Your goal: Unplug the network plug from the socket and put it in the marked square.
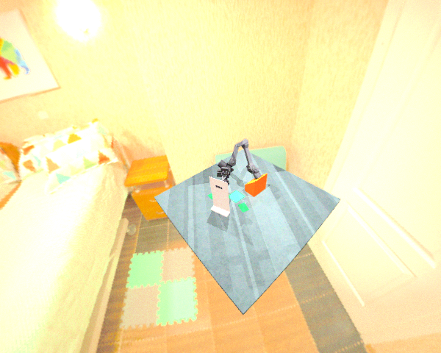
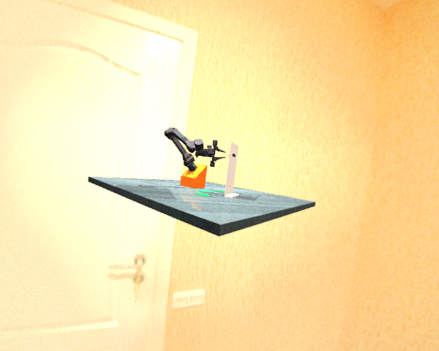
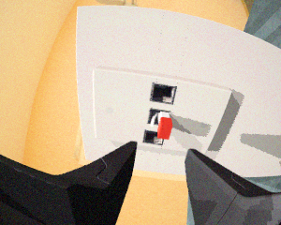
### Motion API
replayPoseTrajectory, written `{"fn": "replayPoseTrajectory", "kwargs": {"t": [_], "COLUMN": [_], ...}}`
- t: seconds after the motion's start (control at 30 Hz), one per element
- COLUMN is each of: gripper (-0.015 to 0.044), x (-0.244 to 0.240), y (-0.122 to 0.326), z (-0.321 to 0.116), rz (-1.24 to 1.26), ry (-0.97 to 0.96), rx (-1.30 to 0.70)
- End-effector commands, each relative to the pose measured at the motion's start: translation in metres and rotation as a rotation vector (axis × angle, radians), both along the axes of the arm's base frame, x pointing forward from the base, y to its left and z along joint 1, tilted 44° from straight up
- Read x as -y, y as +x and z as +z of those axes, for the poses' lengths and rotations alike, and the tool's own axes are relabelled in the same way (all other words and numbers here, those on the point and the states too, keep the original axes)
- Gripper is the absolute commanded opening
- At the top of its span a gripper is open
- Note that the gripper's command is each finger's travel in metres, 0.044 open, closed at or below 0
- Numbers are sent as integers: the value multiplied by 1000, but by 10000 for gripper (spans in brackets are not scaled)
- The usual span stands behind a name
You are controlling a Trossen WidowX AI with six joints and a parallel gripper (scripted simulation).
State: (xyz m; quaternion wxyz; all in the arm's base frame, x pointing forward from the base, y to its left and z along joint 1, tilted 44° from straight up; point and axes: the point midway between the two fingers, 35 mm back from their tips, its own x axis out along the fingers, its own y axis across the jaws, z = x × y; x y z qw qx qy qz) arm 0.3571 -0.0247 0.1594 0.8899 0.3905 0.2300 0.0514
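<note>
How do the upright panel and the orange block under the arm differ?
The upright panel is pale, while the orange block is vivid orange.
The panel is tall and thin; the block is low and chunky.
The panel has dark socket openings in it, while the block carries the arm.
Both stand on the table.
</note>
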Motion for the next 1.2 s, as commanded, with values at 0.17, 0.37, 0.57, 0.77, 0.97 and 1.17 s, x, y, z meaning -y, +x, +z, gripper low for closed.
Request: {"fn": "replayPoseTrajectory", "kwargs": {"t": [0.17, 0.37, 0.57, 0.77, 0.97, 1.17], "gripper": [156, 156, 156, 156, 97, 57], "x": [-1, -2, -3, -4, -4, -4], "y": [12, 19, 26, 34, 36, 36], "z": [-4, -6, -8, -10, -11, -11], "rz": [-4, -4, -4, -4, -4, -4], "ry": [5, 5, 5, 6, 6, 6], "rx": [-5, -5, -4, -3, -3, -3]}}
